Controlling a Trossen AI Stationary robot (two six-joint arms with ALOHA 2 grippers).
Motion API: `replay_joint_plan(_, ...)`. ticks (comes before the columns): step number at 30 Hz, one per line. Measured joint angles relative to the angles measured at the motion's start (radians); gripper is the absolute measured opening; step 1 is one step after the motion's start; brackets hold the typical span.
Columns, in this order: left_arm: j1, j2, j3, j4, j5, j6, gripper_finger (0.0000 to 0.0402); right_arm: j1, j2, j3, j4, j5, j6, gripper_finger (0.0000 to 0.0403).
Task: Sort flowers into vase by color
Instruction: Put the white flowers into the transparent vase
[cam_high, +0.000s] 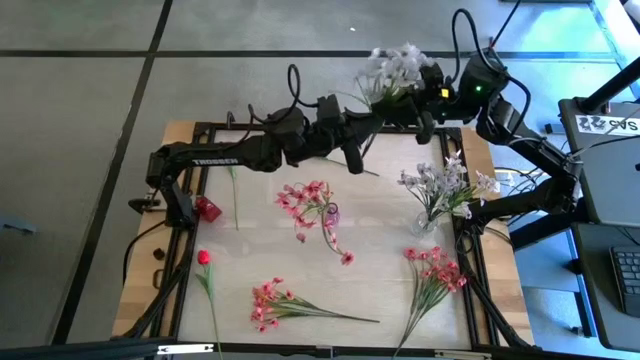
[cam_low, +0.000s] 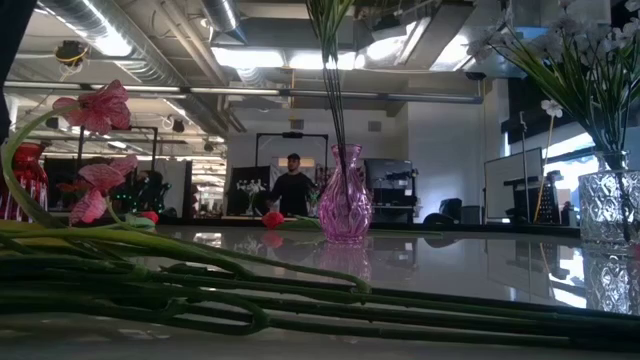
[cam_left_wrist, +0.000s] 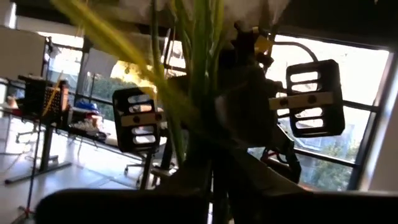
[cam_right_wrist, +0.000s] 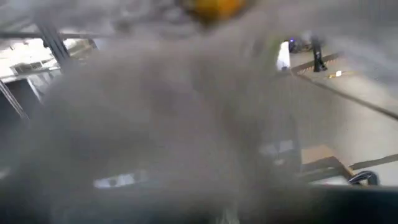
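A spray of white flowers (cam_high: 395, 68) is held in the air above the table's far edge, between my two arms. My left gripper (cam_high: 383, 113) reaches in from the left and is shut on its green stems (cam_left_wrist: 196, 93). My right gripper (cam_high: 425, 100) comes from the right and is closing. Its two fingers (cam_left_wrist: 142, 118) are nearly together. White blossoms (cam_right_wrist: 186, 112) fill the right wrist view. More white flowers (cam_high: 445, 180) stand in a clear glass vase (cam_high: 425, 222), and pink flowers (cam_high: 305, 200) in a pink vase (cam_low: 346, 195). My left gripper holds the white spray by its bundled stems (cam_left_wrist: 180, 146), below the blossoms, coming roughly level from the table's left with its fingers across the stems. Its own dark fingers hide the exact place of contact. The spray is lifted clear, with the blossoms toward the far edge.
A red vase (cam_high: 208, 208) stands at the table's left. A red bud flower (cam_high: 204, 258) and two pink sprays (cam_high: 270, 300) (cam_high: 435, 268) lie on the near half. A second red flower (cam_high: 233, 190) lies beside the red vase. A person (cam_low: 292, 185) stands far behind the table.
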Motion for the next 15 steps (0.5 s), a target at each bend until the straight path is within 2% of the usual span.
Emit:
replay_joint_plan(5, -0.013, -0.016, 0.001, -0.056, 0.014, -0.031, 0.0087, 0.0, -0.02, -0.003, -0.025, 0.025, -0.056, 0.003)
replay_joint_plan(8, -0.034, -0.054, 0.0, -0.106, 0.047, -0.022, 0.0111, 0.001, -0.057, -0.003, -0.039, 0.013, -0.14, 0.0017)
replay_joint_plan(11, -0.06, -0.126, -0.002, -0.193, 0.111, 0.023, 0.0126, -0.001, -0.131, 0.003, -0.06, -0.033, -0.238, 0.0009)
replay_joint_plan(15, -0.106, -0.234, 0.0, -0.312, 0.112, 0.048, 0.0136, 0.003, -0.23, 0.005, -0.121, -0.068, -0.323, 0.0024)
